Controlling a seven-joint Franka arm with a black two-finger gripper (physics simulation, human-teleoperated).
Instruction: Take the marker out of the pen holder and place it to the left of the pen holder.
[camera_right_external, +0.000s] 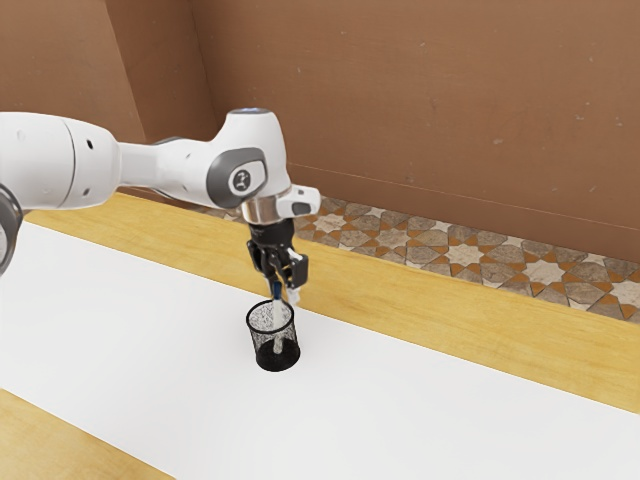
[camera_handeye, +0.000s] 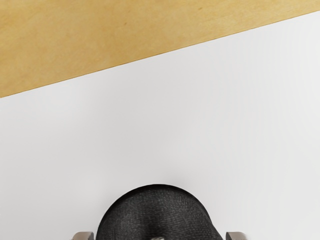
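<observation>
Hovering above the black pen holder (camera_right_external: 266, 356) on the white part of the tabletop (camera_right_external: 120, 330). With jaws apart, on both sides of the marker (camera_right_external: 278, 315) standing inside it.

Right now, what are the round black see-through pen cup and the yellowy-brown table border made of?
The pen cup looks like metal mesh, painted dark and not very shiny: see its tiny holes and smooth rim. It might be plastic, though. The border looks like smooth wood, with streaky grain and little dark specks, but it could be a printed wood pattern.
</observation>
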